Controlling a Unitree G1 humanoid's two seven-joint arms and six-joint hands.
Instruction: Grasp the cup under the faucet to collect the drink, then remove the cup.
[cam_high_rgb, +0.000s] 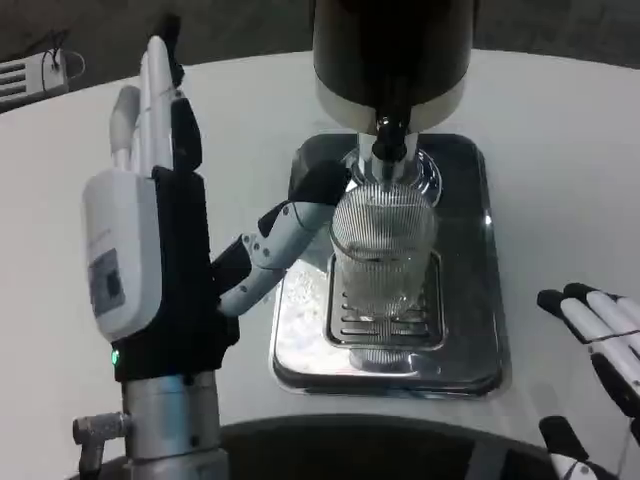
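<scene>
A clear ribbed cup (383, 255) stands upright on the grate of the steel drip tray (470, 300), right under the black faucet (388, 140) of the dark dispenser (392, 50). My left hand (165, 230) is raised to the left of the tray, its fingers pointing up and its thumb reaching toward the cup's upper left side. The thumb tip lies close to the rim; contact cannot be made out. The hand holds nothing. My right hand (595, 330) hovers at the lower right, fingers spread, apart from the tray.
The white round table (560, 160) extends on all sides of the tray. A small white device (35, 75) sits at the far left edge. The robot's dark body edge (380, 450) lies along the bottom.
</scene>
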